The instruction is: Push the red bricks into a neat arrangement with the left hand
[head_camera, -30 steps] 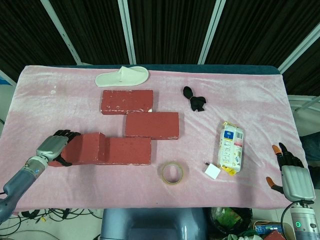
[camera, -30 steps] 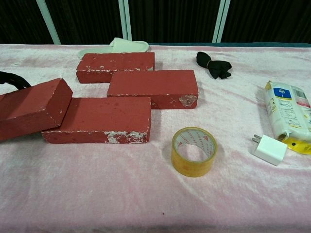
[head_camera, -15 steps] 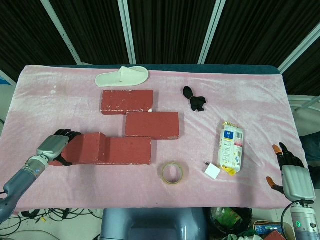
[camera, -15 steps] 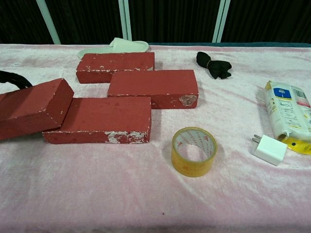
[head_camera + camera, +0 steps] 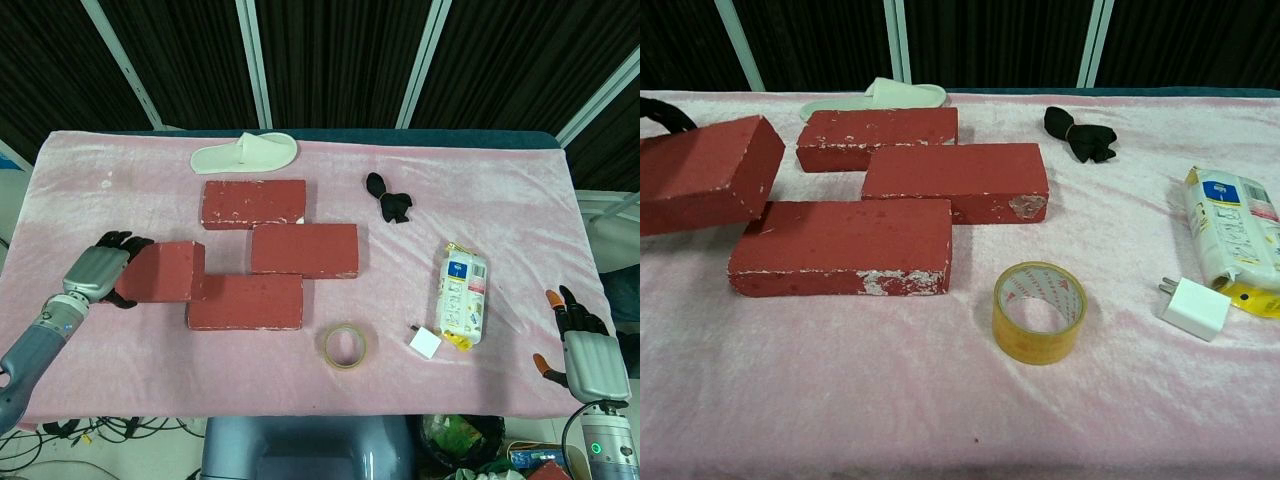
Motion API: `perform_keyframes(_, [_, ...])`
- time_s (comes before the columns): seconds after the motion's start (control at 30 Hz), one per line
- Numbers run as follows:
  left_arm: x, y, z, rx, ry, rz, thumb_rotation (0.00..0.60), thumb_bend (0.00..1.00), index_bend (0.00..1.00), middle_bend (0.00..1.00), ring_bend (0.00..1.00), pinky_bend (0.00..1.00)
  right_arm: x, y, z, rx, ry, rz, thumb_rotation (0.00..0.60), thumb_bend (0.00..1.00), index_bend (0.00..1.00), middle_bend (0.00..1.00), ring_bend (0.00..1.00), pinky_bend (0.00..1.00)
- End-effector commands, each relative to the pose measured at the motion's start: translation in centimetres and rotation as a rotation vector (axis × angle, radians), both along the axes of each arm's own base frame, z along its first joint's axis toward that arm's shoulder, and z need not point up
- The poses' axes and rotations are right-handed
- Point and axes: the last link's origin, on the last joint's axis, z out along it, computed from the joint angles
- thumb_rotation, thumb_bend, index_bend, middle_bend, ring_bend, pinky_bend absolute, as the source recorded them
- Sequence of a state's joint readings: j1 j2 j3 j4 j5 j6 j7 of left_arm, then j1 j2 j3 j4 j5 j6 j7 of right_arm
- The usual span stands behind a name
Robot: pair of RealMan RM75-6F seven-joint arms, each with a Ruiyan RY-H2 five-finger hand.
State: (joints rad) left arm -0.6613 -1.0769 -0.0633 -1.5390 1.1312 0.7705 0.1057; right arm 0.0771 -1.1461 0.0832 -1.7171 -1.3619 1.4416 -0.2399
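Four red bricks are on the pink cloth. The far brick [image 5: 253,203] [image 5: 878,135], the middle brick [image 5: 304,249] [image 5: 955,178] and the near brick [image 5: 245,301] [image 5: 845,258] lie flat in a staggered step. My left hand [image 5: 100,270] grips the left end of the fourth brick [image 5: 165,271] [image 5: 705,172], its dark fingers [image 5: 665,112] over the top. This brick is held tilted in the air just left of the near brick, its corner over that brick's left end. My right hand [image 5: 585,352] hovers above the front right table edge, holding nothing, fingers apart.
A white slipper [image 5: 245,153] lies behind the far brick. A black cloth bow [image 5: 388,199], a white snack pack [image 5: 463,291], a white charger [image 5: 425,343] and a yellow tape roll [image 5: 344,345] [image 5: 1039,312] sit to the right of the bricks.
My left hand has pulled the held brick back and to the left, off the top of the near brick. The other bricks and the right hand have stayed put.
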Motion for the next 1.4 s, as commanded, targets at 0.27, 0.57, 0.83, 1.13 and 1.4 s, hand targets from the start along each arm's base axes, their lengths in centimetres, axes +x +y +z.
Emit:
perform_keyframes(0.27, [5.5,5.7,1.7,-0.039,0.089,-0.008,0.600,0.16,0.18,0.18,0.00,0.00,0.0,0.0,-0.1,0.000,0.003,-0.004,0.600,0.15,0.07,0.00,0.12,0.20])
perform_keyframes(0.57, [7.8,8.6,-0.3,-0.059,0.136,0.013,0.600,0.16,0.18,0.19,0.00,0.00,-0.1,-0.1,0.0,-0.003,0.001,-0.009,0.600,0.15,0.07,0.00,0.12,0.20])
perform_keyframes(0.83, [8.8,9.6,-3.0,-0.097,0.158,0.052,0.600,0.16,0.18,0.19,0.00,0.00,-0.2,-0.1,0.0,-0.005,0.001,-0.013,0.600,0.15,0.08,0.00,0.12,0.20])
perform_keyframes(1.13, [8.9,9.5,-4.1,-0.118,0.171,0.088,0.600,0.16,0.18,0.20,0.00,0.00,-0.2,-0.2,0.1,-0.005,-0.002,-0.013,0.600,0.15,0.07,0.00,0.12,0.20])
perform_keyframes(1.4, [9.0,9.7,-4.6,-0.110,0.196,0.098,0.600,0.16,0.18,0.20,0.00,0.00,-0.2,-0.2,0.1,-0.006,-0.004,-0.017,0.600,0.15,0.07,0.00,0.12,0.20])
